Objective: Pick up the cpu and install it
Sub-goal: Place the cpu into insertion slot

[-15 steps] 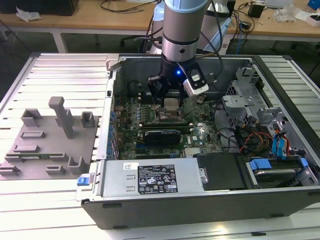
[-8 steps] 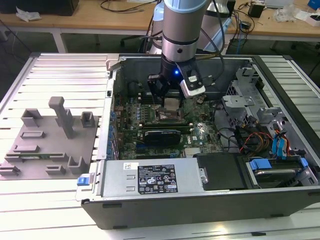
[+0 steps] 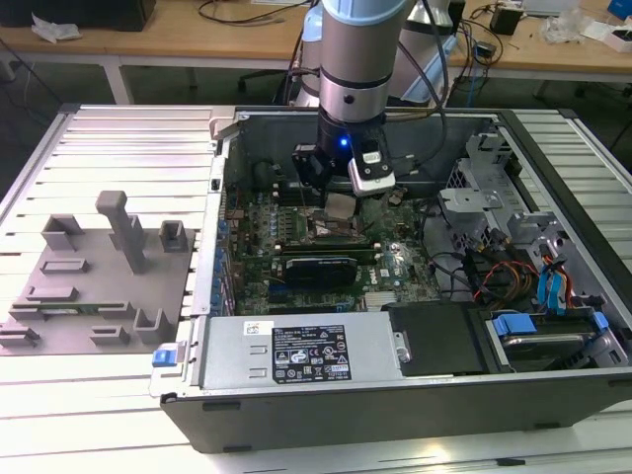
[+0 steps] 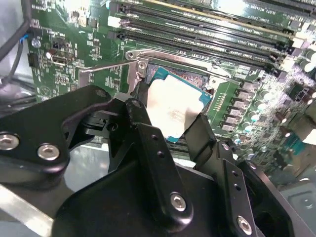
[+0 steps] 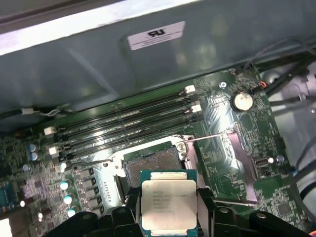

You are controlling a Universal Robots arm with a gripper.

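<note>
The cpu, a flat square chip with a silvery-white metal top, is held between the two black fingers of my gripper, which is shut on its edges. In the second wrist view the cpu hangs tilted just over the open motherboard socket, with one finger on each side of it. The first wrist view has the socket directly beyond the chip, its metal frame lifted. In the exterior view the gripper is low inside the open computer case, over the socket.
Memory slots run beside the socket. The case wall, a power supply and a drive cage with cables surround the board. A grey fixture plate lies on the table at the exterior view's left.
</note>
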